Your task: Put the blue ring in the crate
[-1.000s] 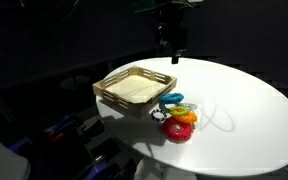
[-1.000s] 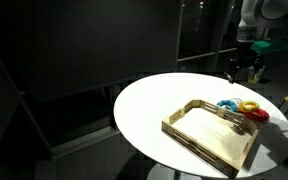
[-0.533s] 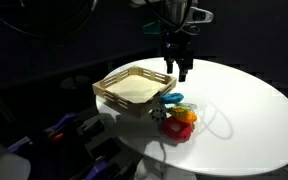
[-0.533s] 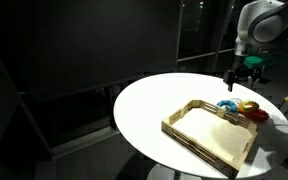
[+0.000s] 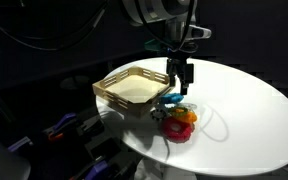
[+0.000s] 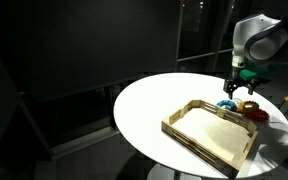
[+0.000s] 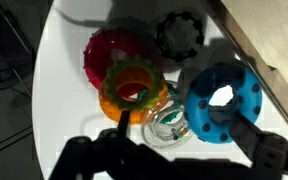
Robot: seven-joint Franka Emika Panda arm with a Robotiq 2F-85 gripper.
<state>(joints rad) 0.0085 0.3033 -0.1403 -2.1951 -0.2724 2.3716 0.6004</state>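
Lowered since before, the end effector (image 5: 182,84) hangs spread over the blue ring (image 7: 197,108) beside the crate (image 5: 119,97).

Dim lab or office: round white table (image 5: 254,110), dark wall panels (image 6: 84,50).

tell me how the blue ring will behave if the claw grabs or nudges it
Probably stiff: the blue ring looks like thick moulded plastic. Likely light, being small beside the crate. It lies flat, so rolling seems unlikely; a nudge may slide it on the smooth table toward the orange ring.
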